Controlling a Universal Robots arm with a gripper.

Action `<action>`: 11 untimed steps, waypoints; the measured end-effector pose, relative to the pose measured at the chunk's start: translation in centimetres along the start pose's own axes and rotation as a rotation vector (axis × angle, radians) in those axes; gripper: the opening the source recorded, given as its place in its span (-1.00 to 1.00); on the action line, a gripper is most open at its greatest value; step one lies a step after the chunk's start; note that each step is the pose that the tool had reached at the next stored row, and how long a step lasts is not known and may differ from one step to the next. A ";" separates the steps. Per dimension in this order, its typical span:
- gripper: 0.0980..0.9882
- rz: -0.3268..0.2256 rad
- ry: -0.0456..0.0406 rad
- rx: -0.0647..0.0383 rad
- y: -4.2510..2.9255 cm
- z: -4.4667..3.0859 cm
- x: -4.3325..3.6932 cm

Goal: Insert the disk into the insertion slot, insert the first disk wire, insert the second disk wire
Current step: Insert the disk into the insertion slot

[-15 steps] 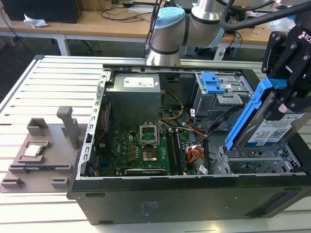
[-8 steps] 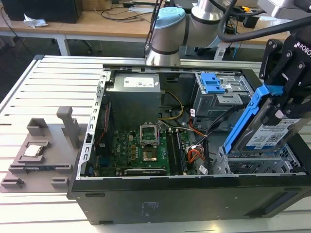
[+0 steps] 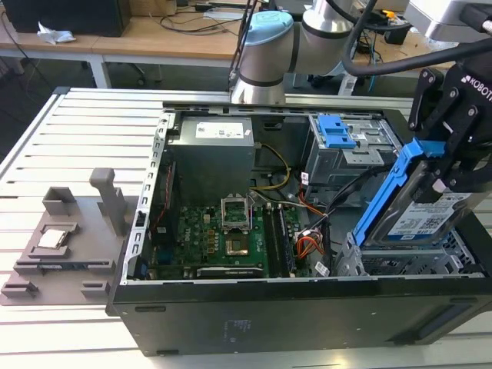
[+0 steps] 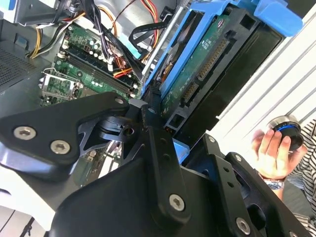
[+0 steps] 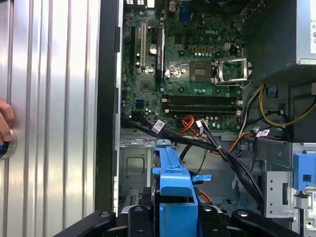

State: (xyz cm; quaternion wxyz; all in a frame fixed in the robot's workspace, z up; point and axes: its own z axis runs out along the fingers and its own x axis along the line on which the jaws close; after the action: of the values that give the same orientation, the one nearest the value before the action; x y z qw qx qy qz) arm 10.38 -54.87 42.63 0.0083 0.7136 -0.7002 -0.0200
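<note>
Disk (image 3: 421, 219) is pinched in my hand (image 3: 450, 157) by the edges of its blue carrier. It is tilted steeply, with its lower end at the mouth of the slot (image 3: 400, 261), at the exterior view's right of the case (image 3: 231, 323). Whether it touches the cage there I cannot quite tell. It is not seated, so the first step is unfinished. Both wires are left to do: the disk's connector (image 4: 210, 61) is bare, and the cables (image 5: 217, 148) lie loose in the case near the slot.
</note>
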 end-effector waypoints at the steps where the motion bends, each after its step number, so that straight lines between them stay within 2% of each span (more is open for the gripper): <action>1: -0.40 0.000 0.0001 0.000 -0.01 0.21 0.00; 11: -0.40 0.000 0.0001 0.000 -0.07 1.81 0.03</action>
State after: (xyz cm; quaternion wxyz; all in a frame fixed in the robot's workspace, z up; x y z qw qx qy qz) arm 10.38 -54.87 40.82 0.0083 0.7136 -0.7002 -0.0199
